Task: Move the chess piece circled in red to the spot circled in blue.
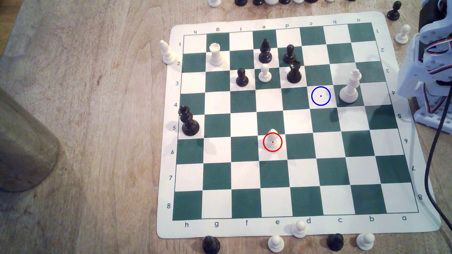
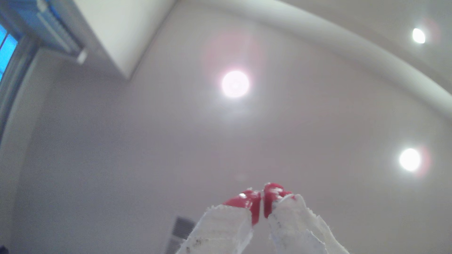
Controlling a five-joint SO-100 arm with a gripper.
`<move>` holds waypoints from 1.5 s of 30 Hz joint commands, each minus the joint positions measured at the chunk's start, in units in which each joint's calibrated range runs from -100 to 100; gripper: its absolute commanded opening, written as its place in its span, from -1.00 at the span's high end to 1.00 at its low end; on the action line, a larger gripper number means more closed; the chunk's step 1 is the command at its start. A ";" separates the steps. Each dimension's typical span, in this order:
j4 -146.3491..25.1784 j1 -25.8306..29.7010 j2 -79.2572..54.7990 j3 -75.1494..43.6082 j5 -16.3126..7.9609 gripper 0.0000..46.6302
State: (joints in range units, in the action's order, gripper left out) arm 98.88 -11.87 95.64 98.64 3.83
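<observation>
The chess piece [image 1: 272, 139], a small white pointed piece ringed in red, stands upright on a white square of the green-and-white board [image 1: 318, 229], a little below the board's middle in the exterior view. The spot [image 1: 321, 96], a white square with a thin blue ring and centre dot, lies up and to the right of it, bare. In the wrist view my gripper [image 2: 263, 195] points up at the ceiling, its red-tipped white fingers [image 2: 249, 199] pressed together with nothing between them. The arm's white base [image 1: 430, 73] sits folded at the exterior view's right edge, off the board.
A tall white king [image 1: 351, 86] stands just right of the spot. Black pieces [image 1: 293, 72] and a white pawn [image 1: 265, 72] cluster up-left of it. A black king [image 1: 188, 121] stands at the board's left edge. Spare pieces line the table around the mat; a black cable [image 1: 433, 156] runs down the right.
</observation>
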 commanded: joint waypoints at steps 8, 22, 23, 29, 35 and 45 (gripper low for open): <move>-20.83 11.52 0.20 1.26 -0.29 0.99; -90.45 16.76 0.03 -14.06 -0.39 0.99; -92.66 17.00 0.03 -14.87 -0.39 0.99; -109.20 16.68 0.03 -17.86 -0.39 0.99; -142.70 16.61 -0.06 -34.55 -1.37 0.97; -155.97 23.49 -0.82 -35.73 -0.88 0.96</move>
State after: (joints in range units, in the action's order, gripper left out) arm -52.35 7.89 95.81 66.83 2.76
